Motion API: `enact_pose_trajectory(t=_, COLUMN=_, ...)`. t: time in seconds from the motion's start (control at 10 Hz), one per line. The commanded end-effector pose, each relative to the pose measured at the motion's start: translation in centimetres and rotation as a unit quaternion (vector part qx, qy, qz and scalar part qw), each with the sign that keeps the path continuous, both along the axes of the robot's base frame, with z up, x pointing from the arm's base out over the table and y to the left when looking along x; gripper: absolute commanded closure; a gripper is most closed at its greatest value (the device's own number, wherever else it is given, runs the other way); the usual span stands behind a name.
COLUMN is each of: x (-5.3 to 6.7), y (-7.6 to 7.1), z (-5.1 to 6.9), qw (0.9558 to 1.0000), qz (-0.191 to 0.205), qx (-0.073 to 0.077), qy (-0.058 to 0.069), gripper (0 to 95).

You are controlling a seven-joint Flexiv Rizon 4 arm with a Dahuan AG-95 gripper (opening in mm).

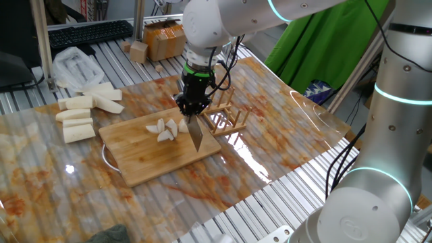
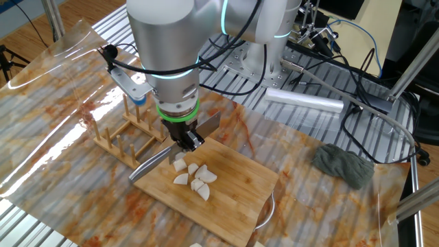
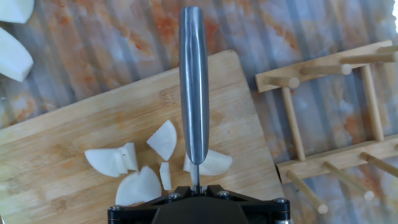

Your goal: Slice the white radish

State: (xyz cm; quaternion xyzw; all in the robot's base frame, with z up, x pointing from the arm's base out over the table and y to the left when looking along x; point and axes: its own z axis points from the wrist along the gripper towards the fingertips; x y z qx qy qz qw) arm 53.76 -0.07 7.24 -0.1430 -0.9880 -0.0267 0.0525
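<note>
The white radish lies as several thin pale slices [image 1: 165, 128] [image 2: 194, 180] [image 3: 163, 140] in the middle of a bamboo cutting board [image 1: 145, 165] [image 2: 236, 195] [image 3: 81, 130]. My gripper [image 1: 191, 108] [image 2: 184, 140] [image 3: 196, 186] is directly over them, shut on a steel knife [image 1: 196, 133] [image 2: 152, 165] [image 3: 194, 87]. In the hand view the handle runs away from me, just beside the slices and partly over one slice [image 3: 212, 163]. Whether the blade touches the board I cannot tell.
A wooden peg rack [image 1: 226, 118] [image 2: 127, 134] [image 3: 329, 124] stands right beside the board. Longer white radish sticks [image 1: 84, 111] [image 3: 12, 53] and a plastic bag [image 1: 74, 64] lie beyond it. A grey cloth [image 2: 343, 165] and a cardboard box [image 1: 165, 40] sit further off.
</note>
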Motion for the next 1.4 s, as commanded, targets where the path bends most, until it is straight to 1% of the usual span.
enact_pose_trajectory(t=0.1, x=0.2, y=0.2, z=-1.1, qw=1.0000, qz=-0.002, qx=0.002, qy=-0.001, gripper=95.0)
enact_pose_trajectory(t=0.2, x=0.3, y=0.4, z=-2.4, qw=1.0000, qz=-0.003, qx=0.002, qy=-0.006, gripper=95.0)
enact_pose_trajectory(t=0.3, x=0.3, y=0.4, z=-3.1, qw=1.0000, qz=-0.003, qx=0.001, qy=-0.007, gripper=95.0)
enact_pose_trajectory(t=0.6, x=0.2, y=0.4, z=-3.1, qw=0.9999, qz=-0.008, qx=0.004, qy=-0.009, gripper=95.0)
enact_pose_trajectory(t=0.7, x=0.2, y=0.4, z=-3.0, qw=0.9999, qz=-0.007, qx=0.002, qy=-0.008, gripper=95.0)
enact_pose_trajectory(t=0.9, x=0.1, y=0.3, z=-2.2, qw=1.0000, qz=-0.006, qx=-0.001, qy=-0.005, gripper=95.0)
enact_pose_trajectory(t=1.0, x=0.0, y=0.2, z=-1.6, qw=1.0000, qz=-0.005, qx=-0.002, qy=-0.002, gripper=95.0)
enact_pose_trajectory(t=1.1, x=0.0, y=0.3, z=-1.6, qw=1.0000, qz=-0.005, qx=0.000, qy=-0.002, gripper=95.0)
enact_pose_trajectory(t=1.2, x=0.1, y=0.3, z=-2.3, qw=1.0000, qz=-0.005, qx=0.000, qy=-0.006, gripper=95.0)
enact_pose_trajectory(t=1.3, x=0.1, y=0.4, z=-3.2, qw=0.9999, qz=-0.006, qx=0.002, qy=-0.009, gripper=95.0)
enact_pose_trajectory(t=1.4, x=0.2, y=0.5, z=-3.7, qw=0.9999, qz=-0.006, qx=0.002, qy=-0.012, gripper=95.0)
